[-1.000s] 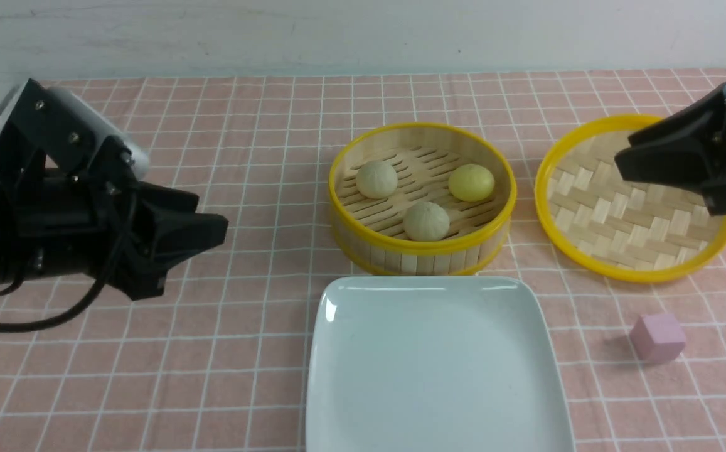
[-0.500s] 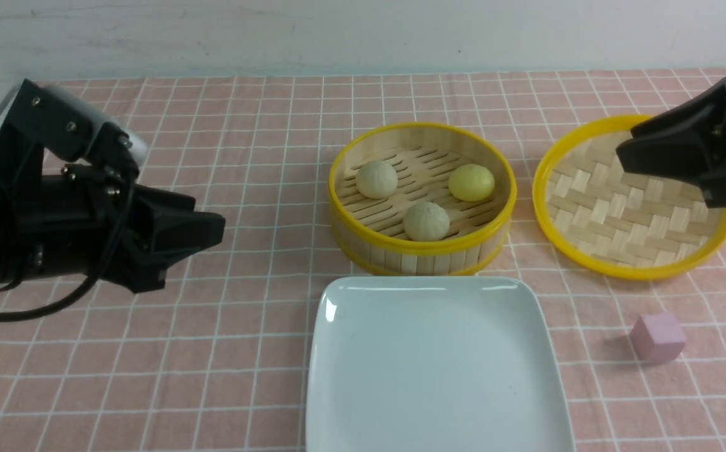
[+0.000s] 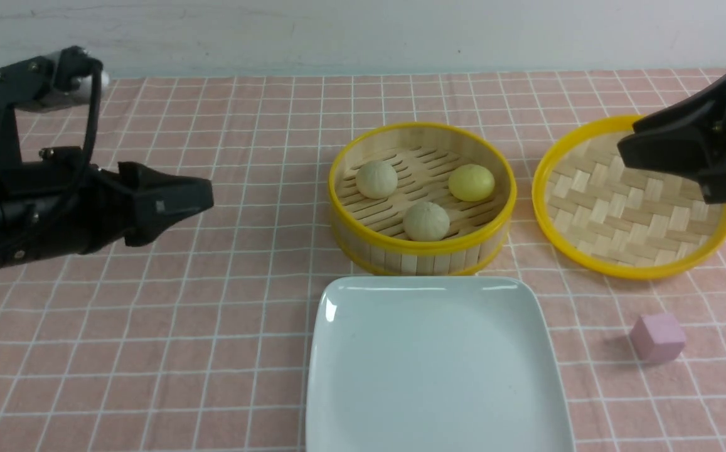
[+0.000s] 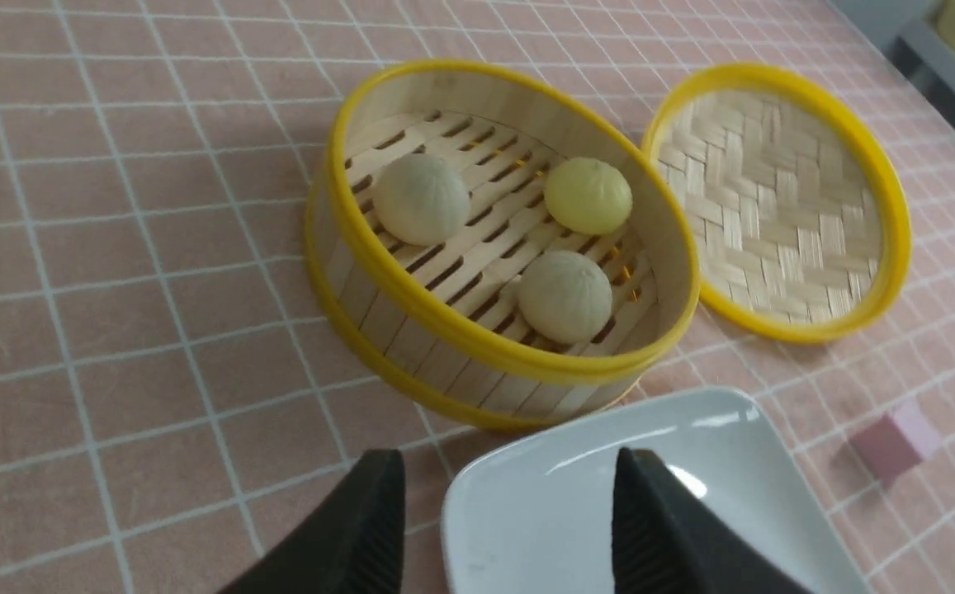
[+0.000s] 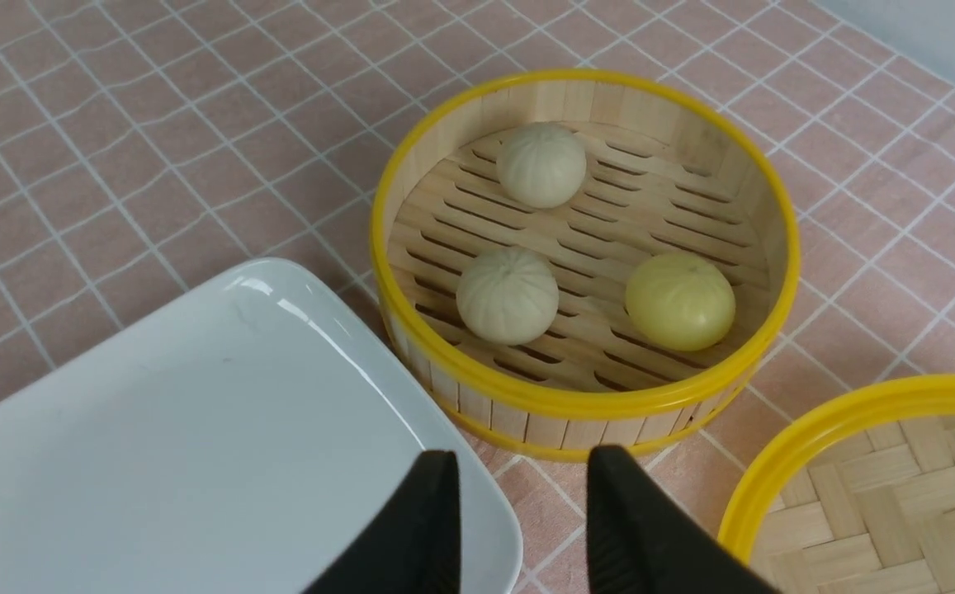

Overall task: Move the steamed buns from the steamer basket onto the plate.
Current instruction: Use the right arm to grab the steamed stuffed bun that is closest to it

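Hovering with left gripper wide open and right gripper half-parted, both empty, likely needing gentle side pinches on the soft, light steamed buns.

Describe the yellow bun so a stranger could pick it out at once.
Behind the white square plate stands a deep round bamboo basket with yellow rims. Three small buns sit on its slatted floor. The right-hand bun alone is yellow; the left bun and the front bun are pale beige.
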`<control>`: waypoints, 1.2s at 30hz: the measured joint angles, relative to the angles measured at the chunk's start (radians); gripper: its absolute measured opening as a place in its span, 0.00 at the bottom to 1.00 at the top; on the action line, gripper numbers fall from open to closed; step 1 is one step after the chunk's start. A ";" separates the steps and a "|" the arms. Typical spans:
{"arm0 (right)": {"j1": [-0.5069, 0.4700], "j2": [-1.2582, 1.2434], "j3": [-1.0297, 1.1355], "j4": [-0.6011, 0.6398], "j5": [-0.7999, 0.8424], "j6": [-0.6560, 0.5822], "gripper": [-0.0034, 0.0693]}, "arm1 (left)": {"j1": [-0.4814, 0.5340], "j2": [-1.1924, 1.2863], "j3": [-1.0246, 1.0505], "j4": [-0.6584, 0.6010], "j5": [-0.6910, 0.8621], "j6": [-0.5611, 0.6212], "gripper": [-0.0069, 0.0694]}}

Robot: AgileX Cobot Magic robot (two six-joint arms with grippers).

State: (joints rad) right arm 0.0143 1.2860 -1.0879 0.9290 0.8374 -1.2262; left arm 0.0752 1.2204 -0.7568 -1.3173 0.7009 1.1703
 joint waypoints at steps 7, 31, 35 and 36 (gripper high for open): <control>0.000 0.000 0.000 0.001 -0.004 0.000 0.38 | 0.000 0.000 0.000 0.044 -0.009 -0.158 0.57; 0.000 0.000 0.000 0.001 -0.006 0.000 0.38 | 0.000 0.001 0.000 -0.020 -0.839 0.229 0.57; 0.000 0.000 0.000 0.001 -0.006 0.000 0.38 | 0.000 0.001 0.000 -0.101 -0.863 0.389 0.57; 0.000 0.000 0.000 0.001 -0.006 0.000 0.38 | 0.000 0.001 0.000 -0.158 -0.892 0.470 0.57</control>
State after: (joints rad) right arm 0.0143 1.2860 -1.0879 0.9299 0.8313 -1.2262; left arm 0.0752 1.2212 -0.7568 -1.4752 -0.1908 1.6406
